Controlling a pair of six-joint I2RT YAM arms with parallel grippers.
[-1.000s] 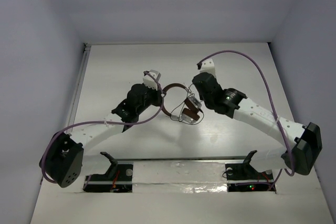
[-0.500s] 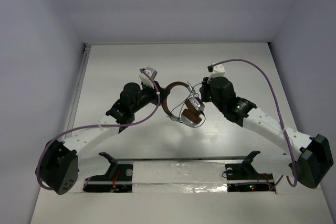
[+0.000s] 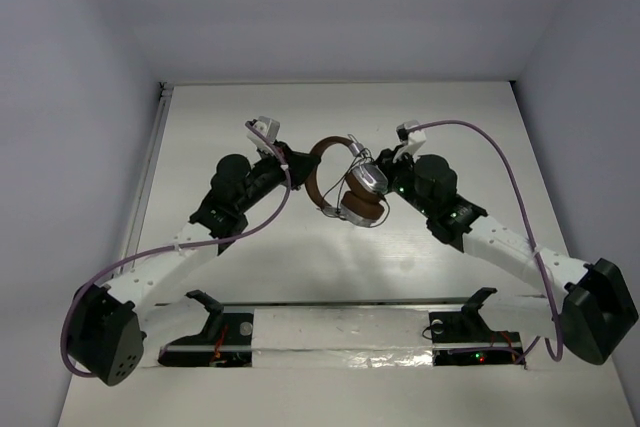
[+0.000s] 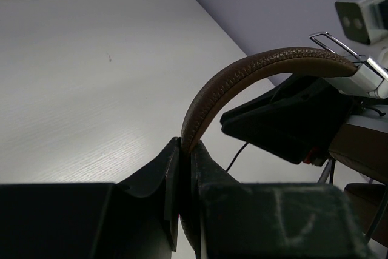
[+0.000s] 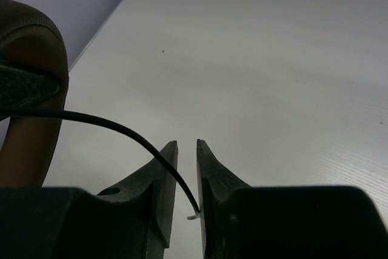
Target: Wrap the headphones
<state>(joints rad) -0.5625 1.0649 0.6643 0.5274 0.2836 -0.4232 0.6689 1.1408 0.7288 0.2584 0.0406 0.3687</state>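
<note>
The headphones (image 3: 345,182) hang in the air above the table's middle, with brown headband (image 3: 319,169) and silver ear cups (image 3: 366,184). My left gripper (image 3: 297,161) is shut on the headband, which arches up and right from the fingers in the left wrist view (image 4: 242,74). My right gripper (image 3: 388,171) sits just right of the ear cups. In the right wrist view its jaws (image 5: 187,147) stand almost closed, with the thin black cable (image 5: 109,124) running down between them. A brown pad (image 5: 30,89) shows at the left edge.
The white table (image 3: 450,117) lies under both arms. Purple robot cables (image 3: 490,142) loop over each arm. A metal rail with two black clamps (image 3: 210,307) runs along the near edge. Grey walls close the back and sides.
The left arm has carried the headphones up and farther back. The right gripper has shifted left toward the ear cups.
</note>
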